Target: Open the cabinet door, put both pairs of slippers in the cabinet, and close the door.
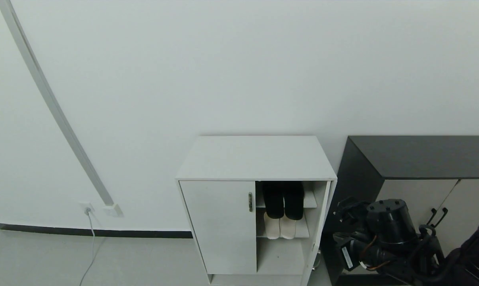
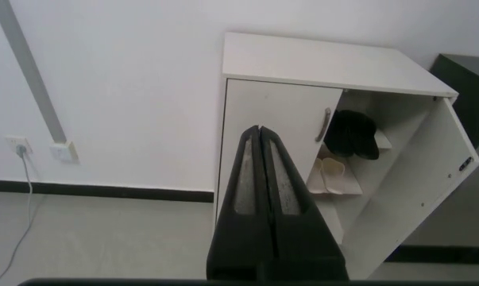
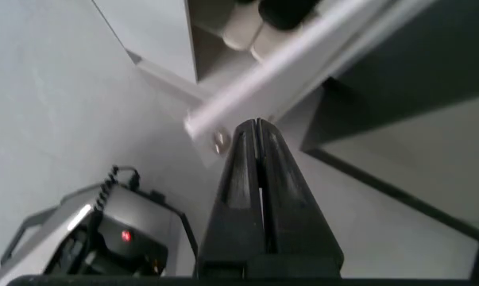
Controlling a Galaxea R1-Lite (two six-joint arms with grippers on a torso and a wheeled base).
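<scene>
The white cabinet (image 1: 255,159) stands against the wall with its left door (image 1: 219,226) closed and its right door (image 2: 418,191) swung open. A black pair of slippers (image 1: 283,200) lies on the upper shelf. Below it a white pair (image 1: 279,227) lies on the middle shelf. Both pairs also show in the left wrist view: black (image 2: 354,133) and white (image 2: 332,175). My left gripper (image 2: 259,131) is shut and empty, held back from the cabinet front. My right gripper (image 3: 259,123) is shut and empty, close to the open door's lower edge (image 3: 279,79).
A dark cabinet (image 1: 418,157) stands right beside the white one, just behind the open door. A wall socket with a hanging cord (image 1: 87,209) and a slanted conduit (image 1: 52,103) are on the left. Bare floor (image 1: 136,258) lies left of the cabinet.
</scene>
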